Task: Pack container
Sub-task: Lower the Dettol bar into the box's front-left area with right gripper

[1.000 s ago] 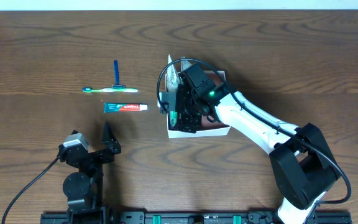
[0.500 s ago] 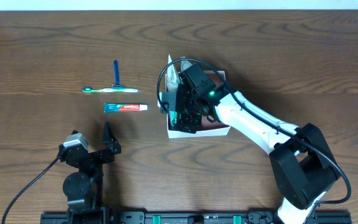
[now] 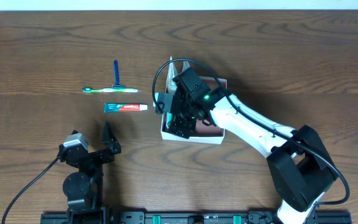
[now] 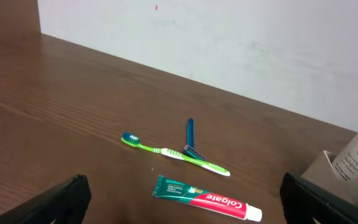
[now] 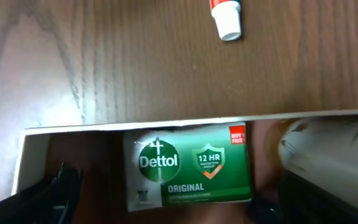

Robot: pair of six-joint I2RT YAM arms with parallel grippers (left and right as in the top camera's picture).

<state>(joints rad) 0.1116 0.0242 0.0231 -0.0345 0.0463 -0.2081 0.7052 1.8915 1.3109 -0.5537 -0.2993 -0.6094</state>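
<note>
The container (image 3: 191, 139), a shallow white-walled box with a pinkish-brown inside, sits at mid-table. My right gripper (image 3: 182, 118) hangs over its left half, open. In the right wrist view its fingers (image 5: 179, 202) stand wide apart inside the container wall (image 5: 135, 124). A green-and-white Dettol soap box (image 5: 188, 165) lies flat between them, untouched. A white bottle (image 5: 328, 146) lies beside the soap and shows in the overhead view (image 3: 174, 78). My left gripper (image 3: 92, 142) is open and empty near the front edge.
Left of the container lie a toothpaste tube (image 3: 125, 107), a green toothbrush (image 3: 109, 90) and a blue razor (image 3: 116, 73). The left wrist view shows the toothpaste (image 4: 207, 198), toothbrush (image 4: 173, 152), razor (image 4: 190, 134) and the container corner (image 4: 319, 168).
My right gripper has shifted a little left and toward the front, and the container has slid that way with it. The left arm has not moved.
</note>
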